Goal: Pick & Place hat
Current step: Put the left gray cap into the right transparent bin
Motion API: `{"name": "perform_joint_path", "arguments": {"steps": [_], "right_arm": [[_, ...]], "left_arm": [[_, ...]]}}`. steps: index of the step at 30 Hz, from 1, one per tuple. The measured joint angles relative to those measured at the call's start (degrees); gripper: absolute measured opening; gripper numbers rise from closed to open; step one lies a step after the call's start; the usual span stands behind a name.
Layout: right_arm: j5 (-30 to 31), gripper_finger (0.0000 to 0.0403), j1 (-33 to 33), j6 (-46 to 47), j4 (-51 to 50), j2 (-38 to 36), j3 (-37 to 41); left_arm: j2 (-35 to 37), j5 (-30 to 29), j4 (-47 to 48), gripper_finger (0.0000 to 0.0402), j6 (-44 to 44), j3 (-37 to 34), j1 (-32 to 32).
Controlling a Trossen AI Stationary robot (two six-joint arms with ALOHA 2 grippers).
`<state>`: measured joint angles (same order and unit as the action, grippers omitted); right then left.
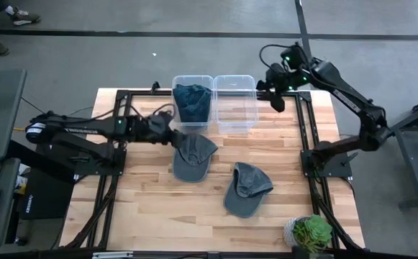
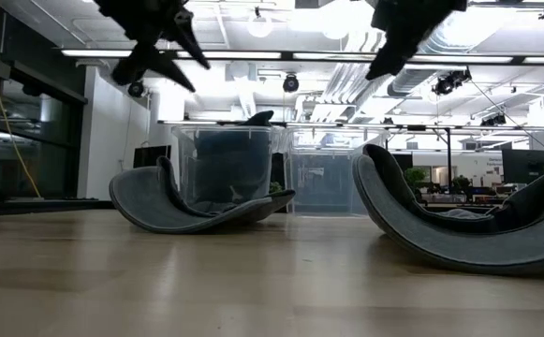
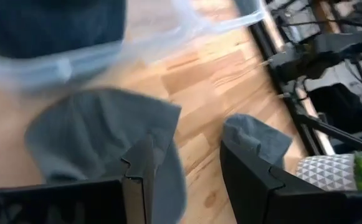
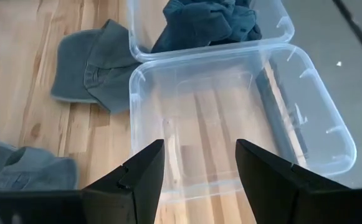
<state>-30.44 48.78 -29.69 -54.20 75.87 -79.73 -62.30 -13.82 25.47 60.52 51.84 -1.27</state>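
My left gripper (image 1: 171, 134) hovers spread beside the grey hat (image 1: 193, 156), frame centre; the left wrist view shows nothing pinched. My right gripper (image 1: 275, 97), spread, hangs upper right by the empty bin (image 4: 243, 118). The high and left wrist views show the plant (image 1: 311, 232).

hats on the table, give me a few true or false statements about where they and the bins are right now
1. Two grey hats lie on the table. True: one hat near the bins, another hat closer to the plant.
2. Both clear bins are empty. False: the left bin holds dark fabric; the right bin is empty.
3. The right gripper hangs over the empty bin, fingers apart, holding nothing. True.
4. The left gripper is above the plant. False: it is at the hat beside the bins.
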Motion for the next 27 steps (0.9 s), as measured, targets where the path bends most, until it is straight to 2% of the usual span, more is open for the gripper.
{"name": "perform_joint_path", "arguments": {"steps": [8,16,21,27], "right_arm": [[0.1,0.0192,0.0,7.6,8.3,-12.2,12.6],[0.0,0.0192,0.0,11.4,9.0,-20.0,20.3],[-0.4,0.0192,0.0,12.5,9.0,-22.7,23.2],[-1.4,0.0192,0.0,13.2,8.7,-23.8,24.4]], "left_arm": [[-1.1,-6.4,4.1,0.0131,13.1,-1.0,9.2],[-2.1,-6.0,15.7,0.0131,24.6,-1.0,14.4],[-3.6,-2.8,20.2,0.0131,25.4,-0.9,14.8],[-6.4,-3.3,21.4,0.0131,23.3,-0.9,14.8]]}}
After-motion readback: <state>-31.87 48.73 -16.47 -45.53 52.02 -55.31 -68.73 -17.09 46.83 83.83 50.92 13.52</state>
